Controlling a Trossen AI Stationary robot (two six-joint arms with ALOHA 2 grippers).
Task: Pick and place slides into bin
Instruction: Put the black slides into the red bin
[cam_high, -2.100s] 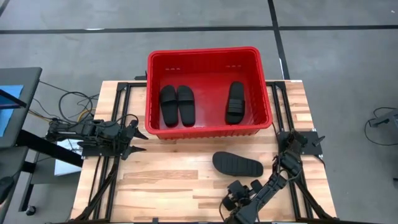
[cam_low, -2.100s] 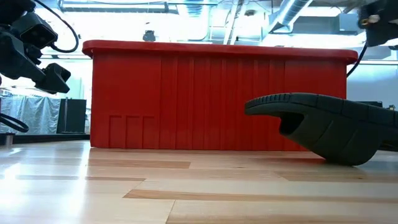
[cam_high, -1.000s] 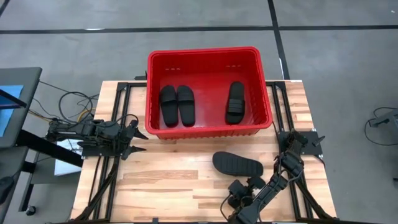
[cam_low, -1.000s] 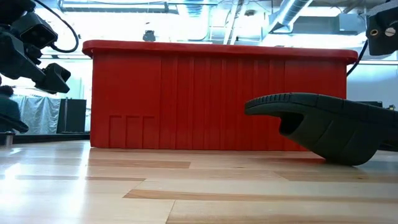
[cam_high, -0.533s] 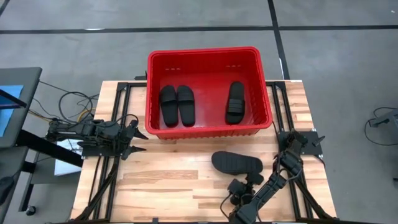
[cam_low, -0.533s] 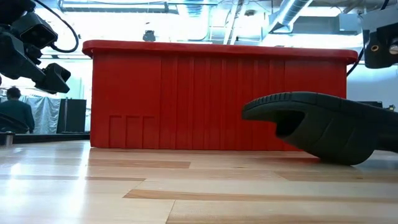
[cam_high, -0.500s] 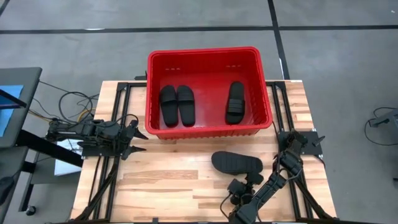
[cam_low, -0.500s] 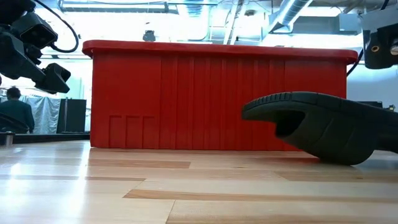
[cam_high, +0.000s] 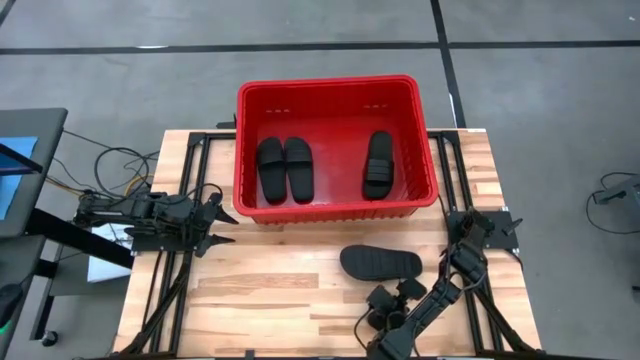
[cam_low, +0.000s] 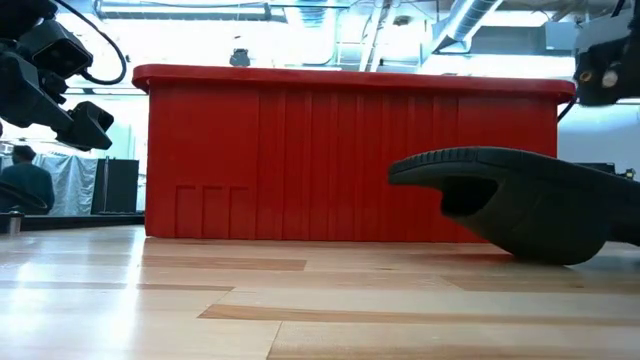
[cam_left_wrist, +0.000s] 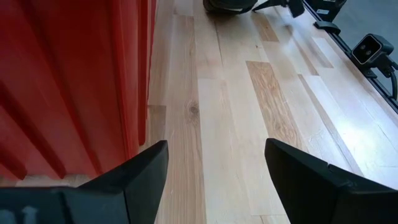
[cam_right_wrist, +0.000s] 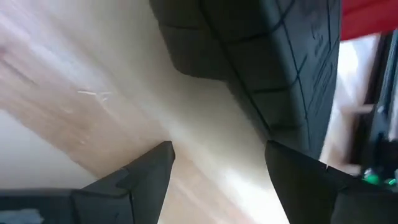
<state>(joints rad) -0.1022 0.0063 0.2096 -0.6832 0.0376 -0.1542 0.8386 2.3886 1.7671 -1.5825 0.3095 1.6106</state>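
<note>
Nudged slightly left, slide (cam_high: 381, 264) lies crosswise.

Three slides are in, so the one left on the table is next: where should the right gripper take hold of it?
Judging from the high view, grip the last slide across its sole edge at the near end, coming from the right gripper side. It lies upside down and crosswise before the bin, so its edge faces the open fingers.

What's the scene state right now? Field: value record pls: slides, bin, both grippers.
slides in bin: three; a pair at its left, one at its right
slide on table: one, in front of the bin
bin: red bin, at the table's far side
right gripper: open, close to the loose slide, not holding it
left gripper: open, waiting left of the bin
</note>
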